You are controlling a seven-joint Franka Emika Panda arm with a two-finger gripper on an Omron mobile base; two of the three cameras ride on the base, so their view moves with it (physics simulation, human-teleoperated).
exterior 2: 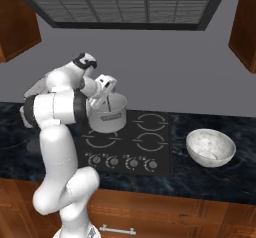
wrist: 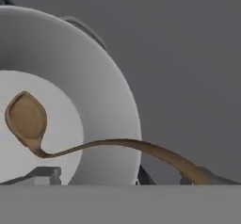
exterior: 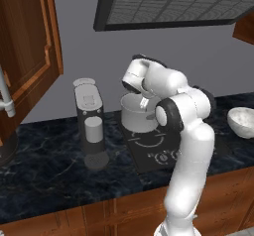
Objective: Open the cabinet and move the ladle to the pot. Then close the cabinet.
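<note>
Ladle (wrist: 94, 145) with small brown bowl lying inside pot (wrist: 101, 100), over the pale floor, in the hand view; long curved handle arching rightward over the pot's rim, running down toward the right fingertip (wrist: 207, 177) at the lower edge. Pincer (exterior 2: 105, 89) poised just above the pot; handle end seemingly between the fingertips, yet cannot tell whether actually clamped, nor how wide the jaws stand. Across the left base view, from the left: cabinet (exterior: 30, 56) with door swung open, silver bar handle (exterior: 5, 93) at the picture's edge; dark coffee machine (exterior: 90, 121) on black marbled tabletop (exterior: 44, 165); pot on the rear left burner of stovetop (exterior: 154, 148); white bowl (exterior: 242, 121) far right. In the right base view, same white bowl resting on the tabletop right of the stovetop, well apart from the pot
</note>
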